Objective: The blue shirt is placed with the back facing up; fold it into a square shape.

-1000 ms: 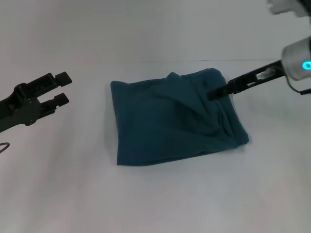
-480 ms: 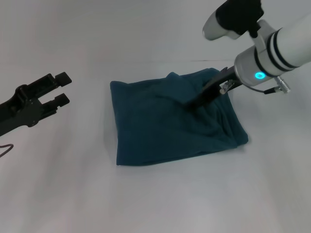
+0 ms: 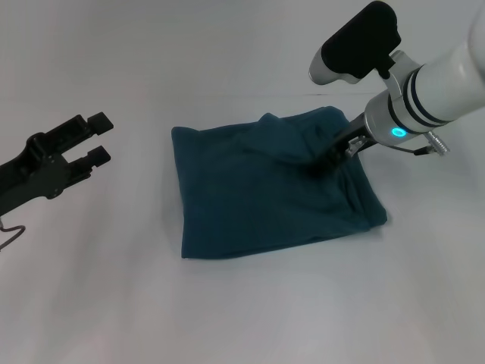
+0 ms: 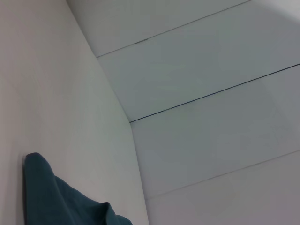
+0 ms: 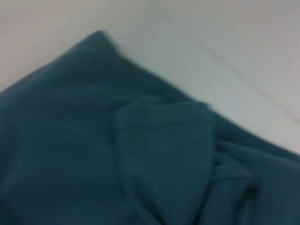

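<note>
Under the right gripper (image 3: pixel 324 163), whose finger state I cannot tell, lies the folded blue shirt (image 3: pixel 261 193).

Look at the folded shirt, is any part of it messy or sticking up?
Yes. The blue shirt is a rough square on the white table, but its far right part is bunched into ridges, and a flap pokes up at the far edge. The right gripper is moving just above that rumpled part. The left gripper waits off to the left, jaws open.
</note>
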Action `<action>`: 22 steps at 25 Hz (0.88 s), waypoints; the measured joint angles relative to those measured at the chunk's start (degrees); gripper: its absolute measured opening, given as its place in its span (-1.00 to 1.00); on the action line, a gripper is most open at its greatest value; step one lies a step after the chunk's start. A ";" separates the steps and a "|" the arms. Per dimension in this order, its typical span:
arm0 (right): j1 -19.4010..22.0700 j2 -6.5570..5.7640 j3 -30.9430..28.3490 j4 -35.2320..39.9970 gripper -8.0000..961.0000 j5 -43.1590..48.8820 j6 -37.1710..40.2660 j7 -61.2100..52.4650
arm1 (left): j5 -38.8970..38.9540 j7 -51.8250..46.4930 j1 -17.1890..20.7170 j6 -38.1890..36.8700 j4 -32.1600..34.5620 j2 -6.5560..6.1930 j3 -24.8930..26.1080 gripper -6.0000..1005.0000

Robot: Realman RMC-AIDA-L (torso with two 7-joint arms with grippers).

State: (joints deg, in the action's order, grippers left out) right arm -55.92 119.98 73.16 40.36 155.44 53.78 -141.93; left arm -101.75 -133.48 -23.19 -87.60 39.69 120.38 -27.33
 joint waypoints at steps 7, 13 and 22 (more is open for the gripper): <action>0.83 -0.32 -0.13 -0.06 0.97 4.72 -8.33 -9.16 | 0.14 0.07 -0.10 0.09 -0.09 0.34 0.00 0.59; 1.33 -1.00 -6.09 -0.10 0.97 6.42 -10.36 -11.37 | 0.81 0.07 -0.10 0.05 -0.26 0.38 -0.01 0.59; 1.92 -1.14 -8.65 -0.02 0.97 5.32 -8.11 -10.55 | 0.87 0.13 -0.16 0.15 -0.36 0.38 -0.01 0.59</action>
State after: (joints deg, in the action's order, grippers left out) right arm -54.00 118.84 64.51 40.34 160.76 45.67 -152.47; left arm -100.88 -133.35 -23.35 -87.45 39.34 120.76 -27.33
